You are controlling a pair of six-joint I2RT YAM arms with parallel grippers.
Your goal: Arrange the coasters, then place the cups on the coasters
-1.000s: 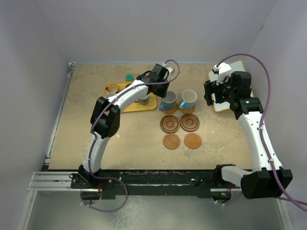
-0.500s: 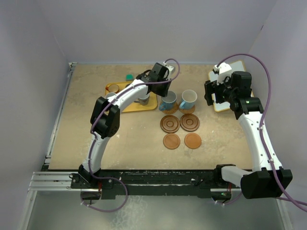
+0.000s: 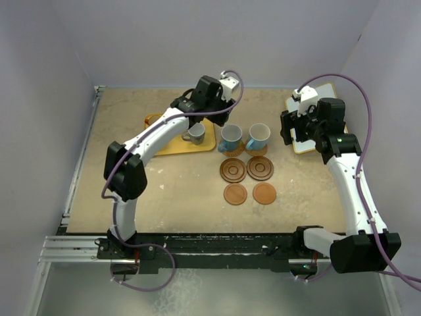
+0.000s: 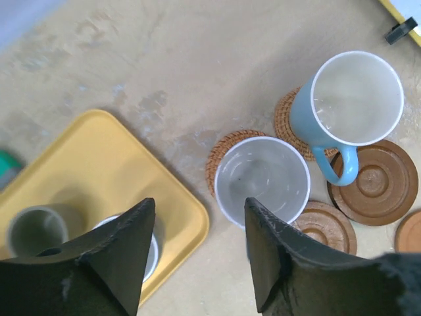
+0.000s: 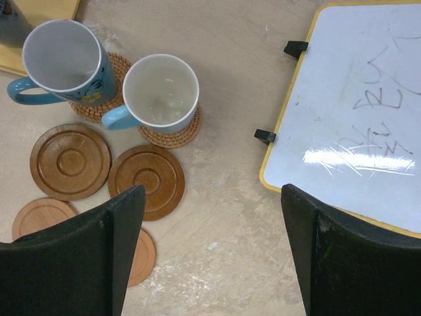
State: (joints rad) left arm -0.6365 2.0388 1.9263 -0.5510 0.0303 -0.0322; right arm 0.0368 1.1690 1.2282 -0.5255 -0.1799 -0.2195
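Two light blue cups (image 3: pixel 230 138) (image 3: pixel 258 136) stand upright on woven coasters (image 4: pixel 222 153) (image 4: pixel 288 122) at mid table. In front of them lie two dark ringed coasters (image 3: pixel 233 170) (image 3: pixel 260 168) and two plain orange-brown ones (image 3: pixel 235 193) (image 3: pixel 264 193). My left gripper (image 4: pixel 197 217) hangs open above the bare table between the left blue cup (image 4: pixel 262 181) and the yellow tray (image 4: pixel 85 171), holding nothing. A grey cup (image 3: pixel 194 135) stands on the tray. My right gripper (image 5: pixel 212 197) is open and empty, raised to the right of the coasters.
A yellow-framed whiteboard (image 5: pixel 368 131) lies at the back right, under the right arm. A small green object (image 4: pixel 6 168) sits behind the tray. A second cup (image 4: pixel 152 250) on the tray is partly hidden by my left finger.
My left gripper has opened and let go of the left blue cup on its woven coaster. It has then risen. The right arm has not moved.
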